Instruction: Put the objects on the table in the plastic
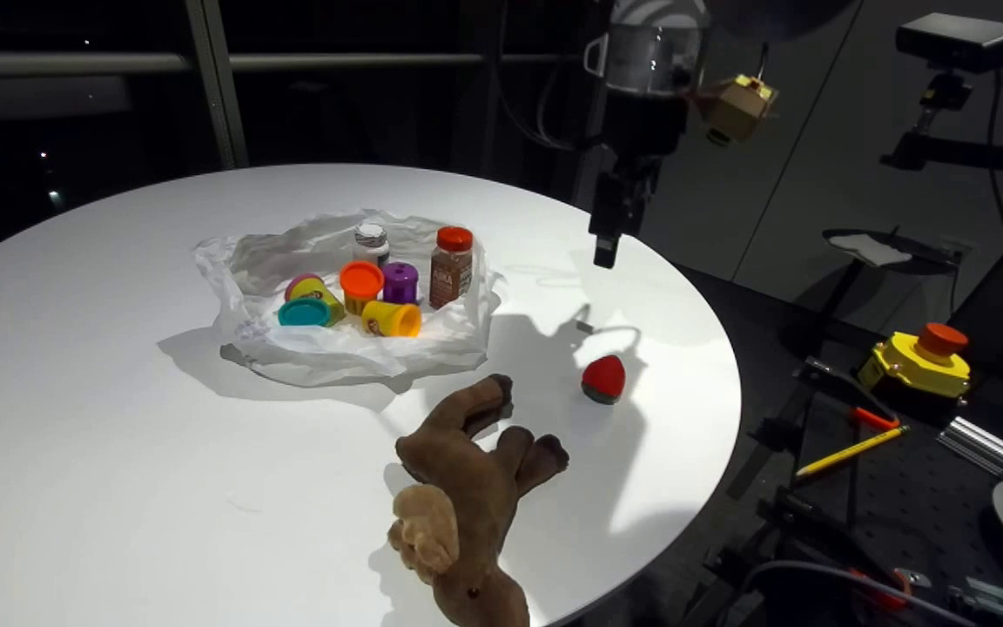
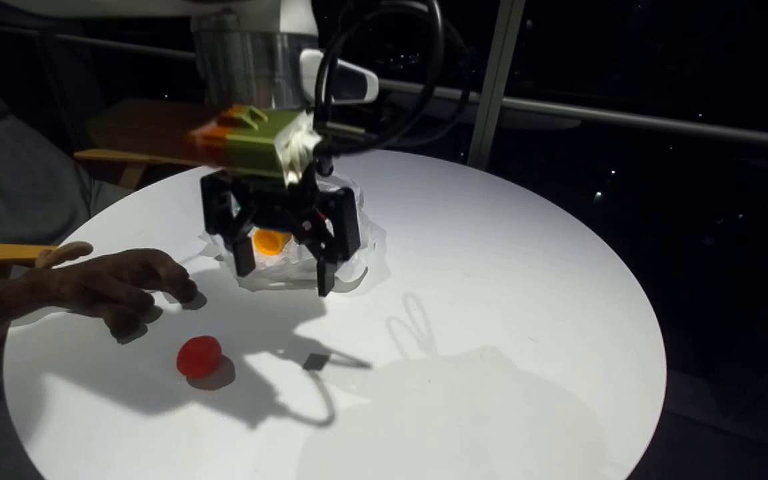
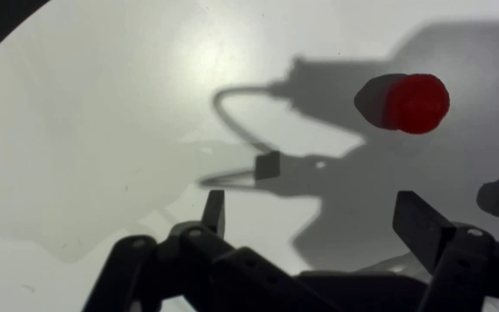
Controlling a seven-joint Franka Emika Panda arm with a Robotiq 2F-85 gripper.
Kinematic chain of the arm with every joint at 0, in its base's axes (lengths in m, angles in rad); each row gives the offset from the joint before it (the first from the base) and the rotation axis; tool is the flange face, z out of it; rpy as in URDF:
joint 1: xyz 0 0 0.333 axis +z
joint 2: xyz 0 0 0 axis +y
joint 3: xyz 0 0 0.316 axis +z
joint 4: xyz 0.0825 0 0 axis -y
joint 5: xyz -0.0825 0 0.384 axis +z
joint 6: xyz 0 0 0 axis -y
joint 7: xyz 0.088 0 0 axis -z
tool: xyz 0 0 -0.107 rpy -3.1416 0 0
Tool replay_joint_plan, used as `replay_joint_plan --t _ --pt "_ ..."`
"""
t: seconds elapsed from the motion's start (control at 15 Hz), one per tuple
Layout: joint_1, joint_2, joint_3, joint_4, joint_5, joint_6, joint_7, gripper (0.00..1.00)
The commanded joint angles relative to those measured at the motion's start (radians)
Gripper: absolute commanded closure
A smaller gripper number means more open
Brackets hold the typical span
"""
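Observation:
On the round white table (image 1: pixel 162 488) lies the wrinkled whitish plastic (image 1: pixel 336 361), spread open. Inside it are a red-capped bottle (image 1: pixel 451 272), a white-capped bottle (image 1: pixel 371 246), a purple cup (image 1: pixel 400 284), an orange-lidded cup (image 1: pixel 362 283), a yellow cup (image 1: pixel 390 320) and a teal-lidded cup (image 1: pixel 304 312). Outside the plastic, a brown plush animal (image 1: pixel 475 479) lies on its side and a small red object (image 1: pixel 603 379) rests nearby. My gripper (image 2: pixel 285 275) hangs above the table, open, nothing between its fingers (image 3: pixel 418 225). In the wrist view the red object (image 3: pixel 420 103) appears ahead of the right finger.
Beside the table, a dark surface carries a yellow box with a red button (image 1: pixel 919 366) and a pencil (image 1: pixel 854 451). A camera on a stand (image 1: pixel 963 42) rises behind. In an exterior view, a grey chair (image 2: pixel 17 167) with wooden arms adjoins the table edge.

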Motion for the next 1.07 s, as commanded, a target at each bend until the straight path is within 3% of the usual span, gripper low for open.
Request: replay_joint_plan --t 0.0,0.33,1.0 --pt "-0.037 0.003 0.017 -0.123 0.011 0.179 -0.110 0.00" --pt "-0.019 0.023 0.043 -0.195 -0.016 0.315 -0.138 0.00" --pt "0.044 0.055 0.108 -0.192 -0.039 0.318 -0.105 0.00"
